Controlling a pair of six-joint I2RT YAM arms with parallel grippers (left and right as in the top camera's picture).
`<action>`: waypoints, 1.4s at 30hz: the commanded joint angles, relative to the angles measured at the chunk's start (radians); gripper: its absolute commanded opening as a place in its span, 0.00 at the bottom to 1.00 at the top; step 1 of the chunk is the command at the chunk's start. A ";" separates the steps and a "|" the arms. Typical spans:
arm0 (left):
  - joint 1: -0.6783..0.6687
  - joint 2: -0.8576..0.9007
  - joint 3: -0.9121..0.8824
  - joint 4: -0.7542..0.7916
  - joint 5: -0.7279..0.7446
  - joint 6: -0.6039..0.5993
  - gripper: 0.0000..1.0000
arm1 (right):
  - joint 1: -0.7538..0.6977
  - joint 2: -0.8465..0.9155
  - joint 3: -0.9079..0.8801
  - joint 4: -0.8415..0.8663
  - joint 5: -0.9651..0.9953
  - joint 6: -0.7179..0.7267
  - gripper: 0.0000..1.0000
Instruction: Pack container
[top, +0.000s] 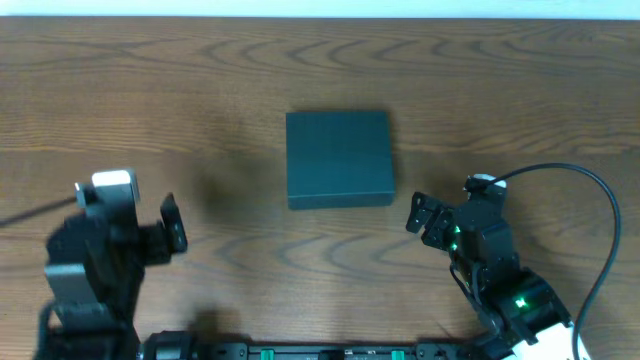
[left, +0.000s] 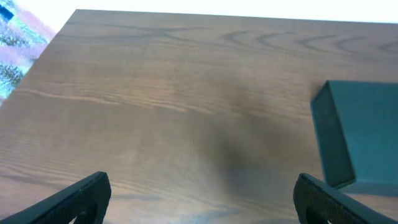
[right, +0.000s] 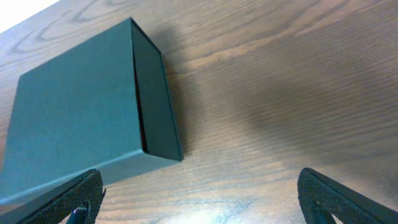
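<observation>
The container (top: 338, 157) is a dark teal square box with its lid closed, lying flat at the middle of the wooden table. It also shows at the right edge of the left wrist view (left: 364, 130) and at the upper left of the right wrist view (right: 81, 106). My left gripper (top: 172, 222) is open and empty, well to the left of the box; its fingers frame bare wood (left: 200, 199). My right gripper (top: 428, 222) is open and empty, just right of and below the box's near right corner (right: 199, 199). No snack packs are in view.
A black cable (top: 590, 190) loops from the right arm over the table's right side. Patterned fabric (left: 15, 37) shows beyond the table's far left corner. The table's far edge (top: 320, 18) runs along the top.
</observation>
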 joint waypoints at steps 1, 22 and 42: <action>0.008 -0.121 -0.140 0.044 0.013 -0.007 0.95 | -0.013 0.000 0.013 -0.002 0.010 -0.012 0.99; 0.008 -0.529 -0.738 0.335 0.019 -0.100 0.95 | -0.013 0.000 0.013 -0.002 0.010 -0.012 0.99; 0.008 -0.564 -0.788 0.359 0.018 -0.024 0.95 | -0.013 0.000 0.013 -0.002 0.010 -0.012 0.99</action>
